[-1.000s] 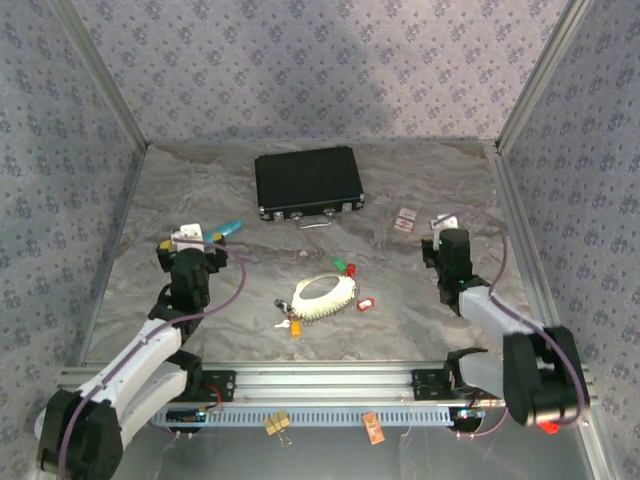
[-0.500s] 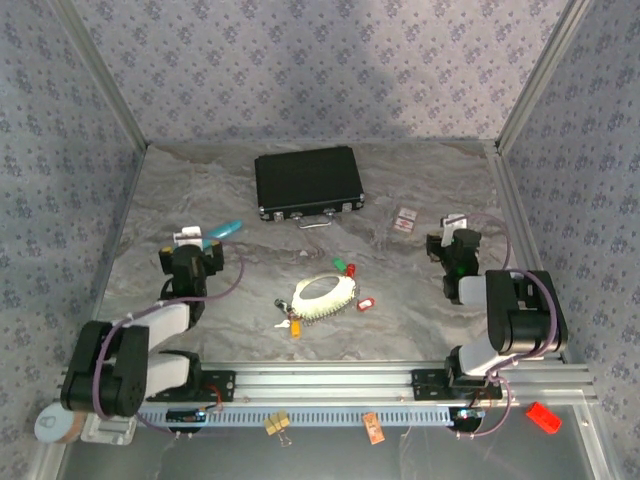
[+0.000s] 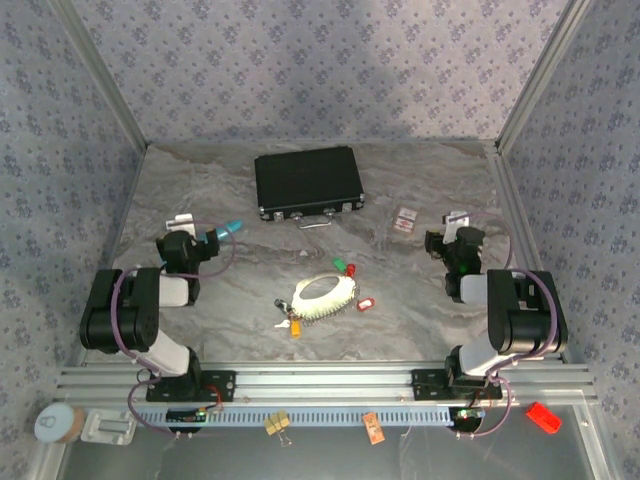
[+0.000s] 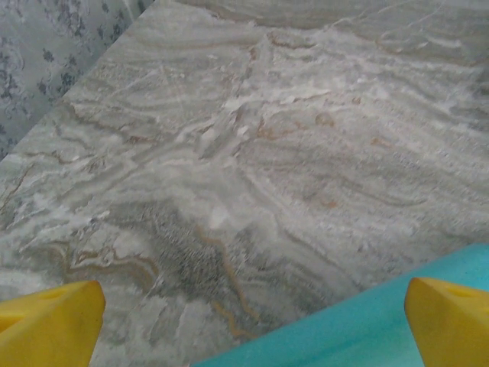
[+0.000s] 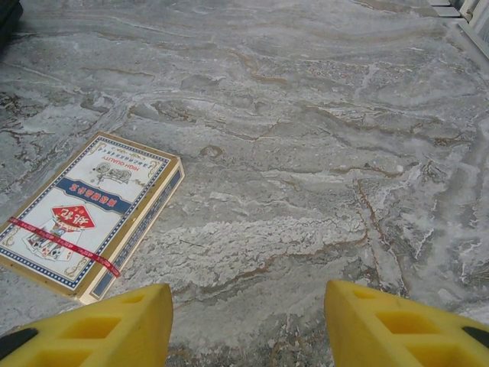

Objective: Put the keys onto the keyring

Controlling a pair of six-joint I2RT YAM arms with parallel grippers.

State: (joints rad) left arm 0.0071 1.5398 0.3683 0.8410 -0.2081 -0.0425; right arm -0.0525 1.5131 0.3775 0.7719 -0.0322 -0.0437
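While the left tool point(image 4: 252, 317) and right tool point(image 5: 248, 325) gape empty, the black case point(image 3: 308, 182) lies shut — contents hidden.

Soft, even overhead light fills the top view, leaving the marble table point(image 3: 420, 300) free of hard shadows and glare, with one broad dim patch on the far wall point(image 3: 330, 60) and slight grain throughout. The left wrist view is dull and smeared, its left fingertips point(image 4: 50, 325) and the teal pen point(image 4: 344, 336) at the near edge well out of focus. The right wrist view is brighter and crisper, the card box point(image 5: 88, 214) print nearly readable, though the right fingertips point(image 5: 397, 325) are soft.
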